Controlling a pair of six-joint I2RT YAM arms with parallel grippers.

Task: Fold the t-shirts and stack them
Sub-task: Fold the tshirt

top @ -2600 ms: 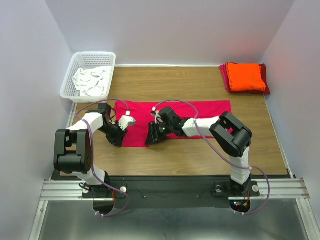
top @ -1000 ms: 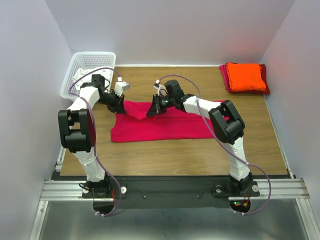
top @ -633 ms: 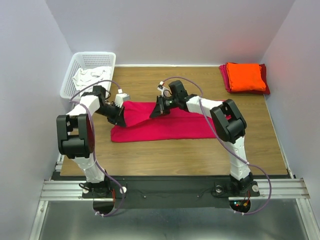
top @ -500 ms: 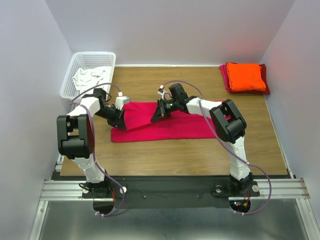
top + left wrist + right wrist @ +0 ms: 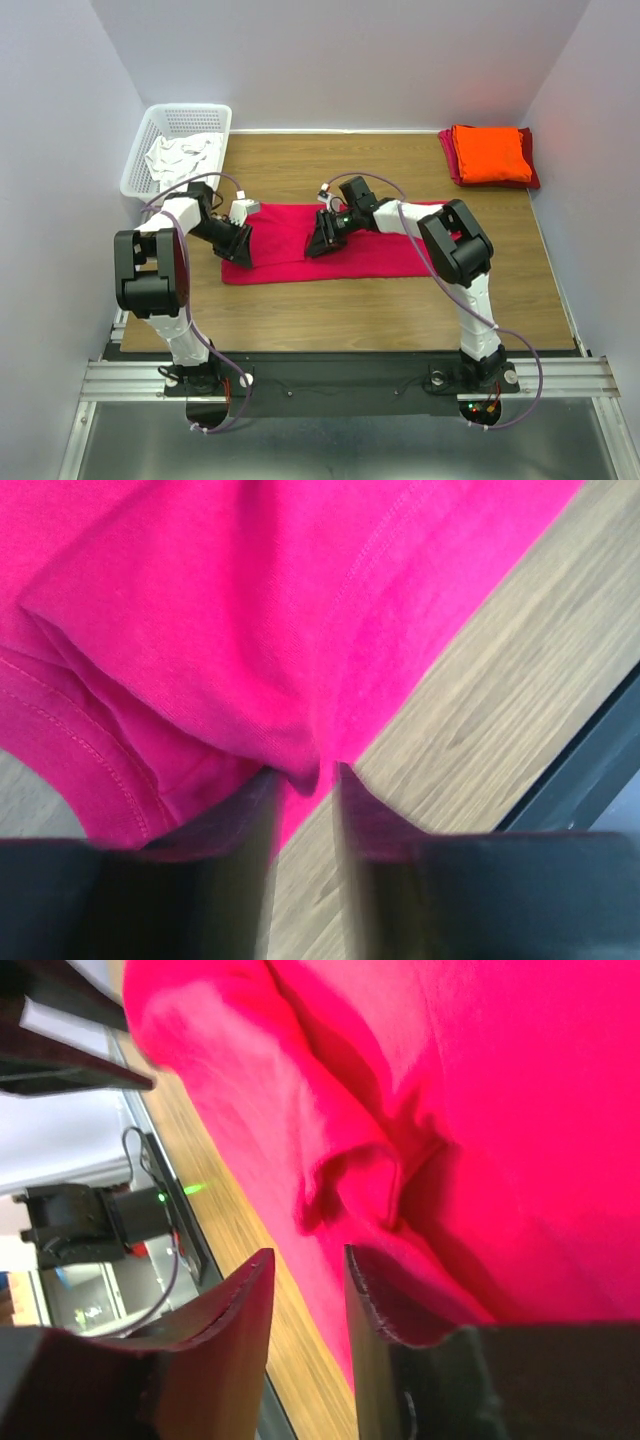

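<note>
Since the pink-red shirt [image 5: 380, 260] lies flat on the counter [image 5: 400, 312] and my left fingers [image 5: 225, 855] and right fingers [image 5: 215, 1335] stand slightly apart, I should lift straight up without dragging cloth.

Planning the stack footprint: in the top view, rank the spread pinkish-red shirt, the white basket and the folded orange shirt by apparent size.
1. pinkish-red shirt, spread mid-table, largest.
2. white basket.
3. folded orange shirt.
The last two sit about equally far from the camera, so that order holds.
</note>
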